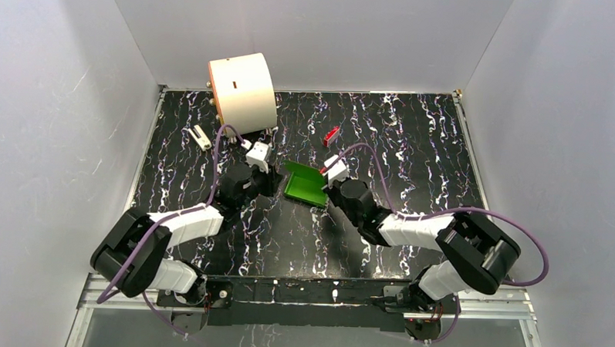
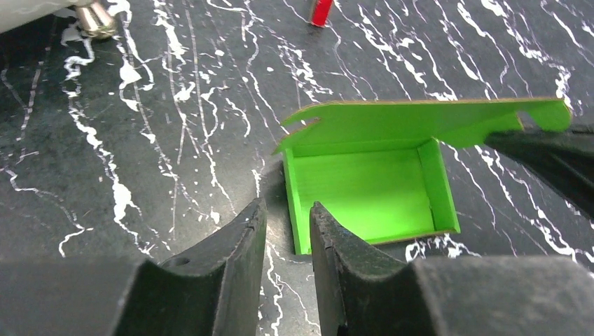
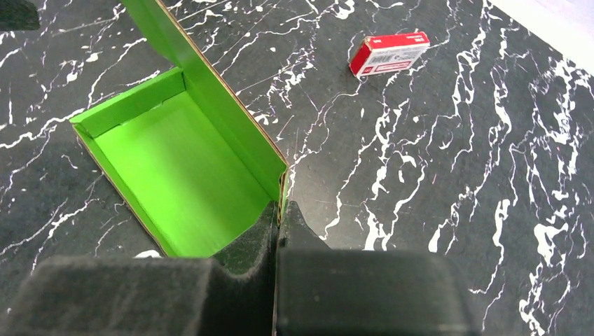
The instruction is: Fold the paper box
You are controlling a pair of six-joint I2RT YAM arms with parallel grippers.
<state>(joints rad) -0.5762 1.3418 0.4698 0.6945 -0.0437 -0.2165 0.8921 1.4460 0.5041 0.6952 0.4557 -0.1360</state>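
Note:
The paper box [image 1: 304, 186] is bright green card, an open shallow tray with a long lid flap standing up along one side. It lies mid-table between both grippers. My right gripper [image 1: 325, 191] is shut on the near end of the raised flap, with its fingertips [image 3: 282, 208] pinched on the card edge; the box's inside [image 3: 175, 168] lies to their left. My left gripper [image 2: 288, 210] is open by a narrow gap, empty, right at the box's near left corner [image 2: 298, 238]. In the top view the left gripper [image 1: 273, 178] sits just left of the box.
A small red block [image 1: 331, 135] lies behind the box and also shows in the right wrist view [image 3: 389, 53]. A large cream cylinder [image 1: 242, 92] stands at the back left, with a small white object [image 1: 201, 136] beside it. Grey walls enclose the black marbled table [image 1: 413, 146].

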